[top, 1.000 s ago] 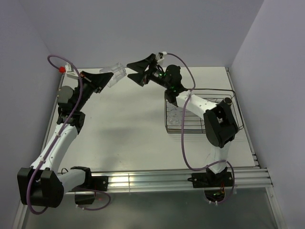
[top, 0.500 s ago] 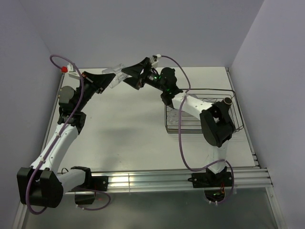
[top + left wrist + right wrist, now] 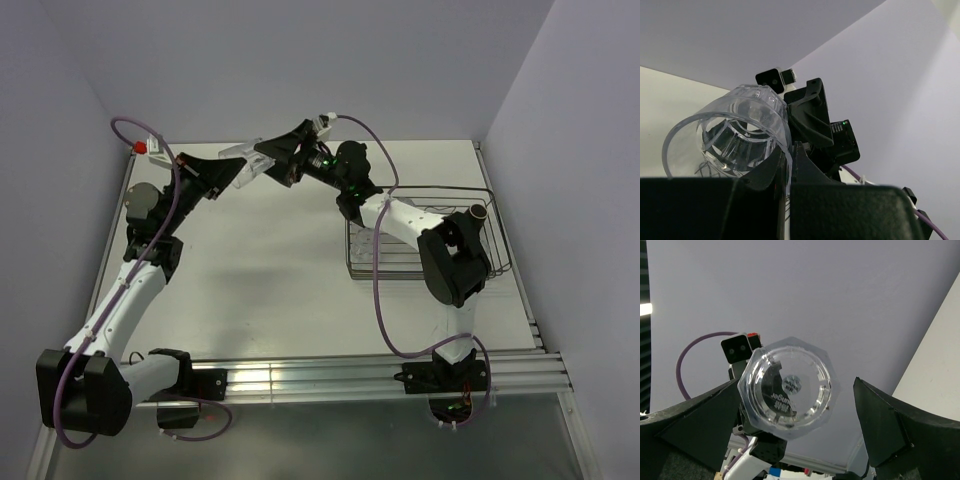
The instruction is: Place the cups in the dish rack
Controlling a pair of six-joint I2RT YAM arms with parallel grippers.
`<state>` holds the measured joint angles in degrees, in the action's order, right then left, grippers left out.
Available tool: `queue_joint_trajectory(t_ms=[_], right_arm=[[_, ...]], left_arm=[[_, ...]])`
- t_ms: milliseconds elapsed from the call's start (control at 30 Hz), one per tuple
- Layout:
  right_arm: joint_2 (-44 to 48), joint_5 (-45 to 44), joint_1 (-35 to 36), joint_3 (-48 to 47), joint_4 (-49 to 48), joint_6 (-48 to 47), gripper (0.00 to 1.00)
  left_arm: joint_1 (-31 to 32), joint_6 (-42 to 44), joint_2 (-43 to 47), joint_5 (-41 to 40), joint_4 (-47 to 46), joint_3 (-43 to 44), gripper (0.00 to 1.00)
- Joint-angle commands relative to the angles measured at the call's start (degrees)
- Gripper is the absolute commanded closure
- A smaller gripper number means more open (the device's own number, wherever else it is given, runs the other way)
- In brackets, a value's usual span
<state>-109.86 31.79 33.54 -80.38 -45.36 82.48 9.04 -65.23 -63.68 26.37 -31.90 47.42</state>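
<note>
At the left, my left gripper (image 3: 222,172) was clamped tight on the wall of a clear faceted tumbler (image 3: 243,160). It held the tumbler on its side in the air over the back of the table (image 3: 260,260), base pointing right. My right gripper (image 3: 263,160) stood wide open, a finger at each side of that base, gripping nothing. Far right, the wire dish rack (image 3: 445,188) sat on the table with clear cups (image 3: 368,243) inside.
</note>
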Motion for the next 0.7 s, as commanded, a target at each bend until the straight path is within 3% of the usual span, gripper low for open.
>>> queue_joint_trajectory(t_ms=[0, 233, 600, 667], right_arm=[[0.7, 0.4, 0.0, -2.2, -2.4, -1.5, 0.0], [1.0, 0.5, -0.4, -1.4, -3.2, -0.7, 0.05], [1.4, 0.6, -0.6, 0.0, -4.5, -0.5, 0.36], [1.8, 0.8, -0.8, 0.3, -4.4, -0.7, 0.41]], left_arm=[[0.7, 0.0, 1.0, 2.3, -5.4, 0.0, 1.0], [0.8, 0.1, 1.0, 2.3, -4.9, 0.0, 1.0], [0.7, 0.9, 0.9, 2.2, -4.8, -0.4, 1.0], [0.7, 1.3, 1.0, 2.2, -4.3, -0.4, 0.93]])
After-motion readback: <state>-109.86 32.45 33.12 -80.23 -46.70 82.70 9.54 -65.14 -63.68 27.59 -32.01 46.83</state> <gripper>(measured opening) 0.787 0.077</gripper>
